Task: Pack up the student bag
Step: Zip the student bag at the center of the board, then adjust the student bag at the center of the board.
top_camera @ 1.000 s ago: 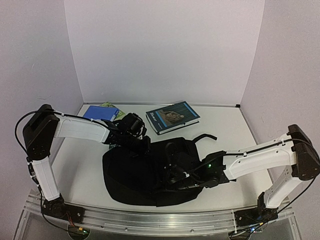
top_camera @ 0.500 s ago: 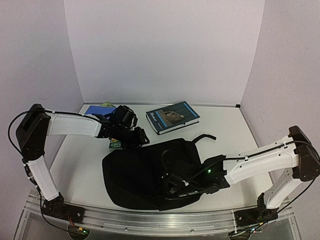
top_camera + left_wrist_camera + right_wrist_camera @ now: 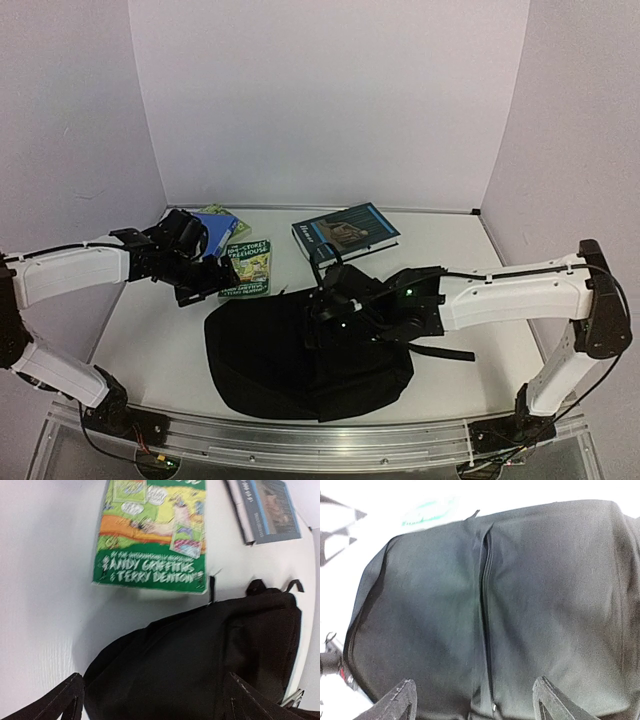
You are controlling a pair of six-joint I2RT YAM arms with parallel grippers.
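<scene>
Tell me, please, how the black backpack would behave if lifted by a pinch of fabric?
The student bag would probably sag and fold: it lies slumped flat, with soft creases beside its zipper. It looks thin and unfilled, so likely light for its size. A pinch may lift only the top layer, since the fabric looks loose.

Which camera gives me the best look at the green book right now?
Top external: the green book shows nearly whole, flat on the table beside the student bag. Left wrist shows its lower cover large but blurred, top cut off. Right wrist catches only a blurred green sliver past the bag's edge.
</scene>
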